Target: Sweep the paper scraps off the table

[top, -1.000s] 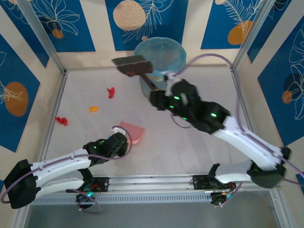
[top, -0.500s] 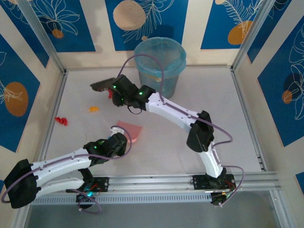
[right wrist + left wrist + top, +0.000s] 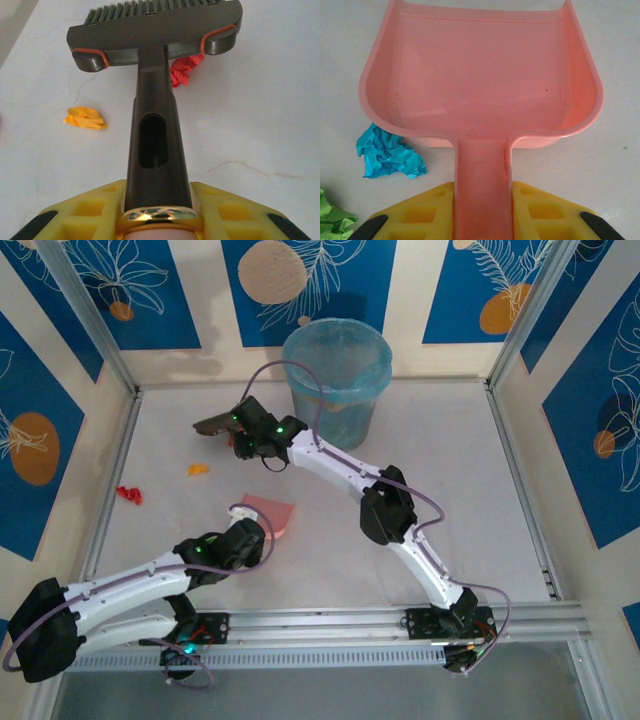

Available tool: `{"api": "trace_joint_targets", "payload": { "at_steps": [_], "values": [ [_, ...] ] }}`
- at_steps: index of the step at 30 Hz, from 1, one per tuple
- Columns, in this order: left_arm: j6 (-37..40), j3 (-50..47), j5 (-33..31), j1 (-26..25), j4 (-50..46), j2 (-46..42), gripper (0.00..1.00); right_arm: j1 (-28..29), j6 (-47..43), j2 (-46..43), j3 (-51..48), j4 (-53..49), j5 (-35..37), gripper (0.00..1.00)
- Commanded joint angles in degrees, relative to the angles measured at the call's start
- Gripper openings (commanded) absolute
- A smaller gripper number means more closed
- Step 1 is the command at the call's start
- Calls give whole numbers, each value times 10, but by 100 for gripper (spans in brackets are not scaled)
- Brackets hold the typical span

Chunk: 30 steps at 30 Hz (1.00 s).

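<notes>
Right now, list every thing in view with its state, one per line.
left tool, shut on dustpan handle
right tool, shut on brush handle
dustpan, held, empty
brush, held, head beside red scrap
bin, upright, lined, open top
red scrap, crumpled, unswept
orange scrap, crumpled, unswept
blue scrap, crumpled, outside dustpan

table (image 3: 450, 500): bin, dustpan, all scraps on it.
bin (image 3: 337, 365): back centre, by rear rail.
brush (image 3: 213, 426): just left of bin, handle in R gripper (image 3: 250, 432).
dustpan (image 3: 272, 513): flat, near-left of centre, handle in L gripper (image 3: 248, 532).
scrap A (image 3: 184, 69): just beside brush head, right of handle.
scrap B (image 3: 197, 469): before brush, left of dustpan.
scrap C (image 3: 127, 494): by left rail, left of scrap B.
scrap D (image 3: 389, 155): just beside pan's rear corner, left of handle.
scrap E (image 3: 332, 220): nearer than scrap D, left of L gripper.
</notes>
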Motion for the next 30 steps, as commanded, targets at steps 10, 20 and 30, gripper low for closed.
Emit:
{"api": "trace_joint_targets", "payload": {
  "at_steps": [10, 20, 30],
  "values": [
    [-2, -14, 34, 28, 5, -1, 0, -5, -37, 28, -25, 26, -41, 0],
    [-1, -14, 79, 30, 28, 25, 0, 21, 6, -172, -361, 122, -3, 0],
    [6, -13, 164, 29, 79, 73, 0, 36, 163, -401, -671, 167, -17, 0]
  ]
}}
